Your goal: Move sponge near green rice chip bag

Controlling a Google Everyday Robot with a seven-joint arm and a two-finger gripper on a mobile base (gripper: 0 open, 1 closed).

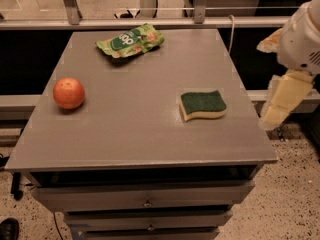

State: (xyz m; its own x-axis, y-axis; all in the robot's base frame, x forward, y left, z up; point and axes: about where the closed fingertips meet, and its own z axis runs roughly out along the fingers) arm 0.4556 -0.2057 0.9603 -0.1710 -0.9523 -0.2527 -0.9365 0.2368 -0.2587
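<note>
The sponge, dark green on top with a pale yellow base, lies flat on the right side of the grey table. The green rice chip bag, crumpled light green with a dark oval logo, lies at the table's far edge, left of centre. My gripper hangs off the table's right edge, to the right of the sponge and apart from it, below the white arm. It holds nothing that I can see.
An orange sits on the left side of the table. Drawers run below the front edge. A rail and metal posts stand behind the table. A white cable hangs at the back right corner.
</note>
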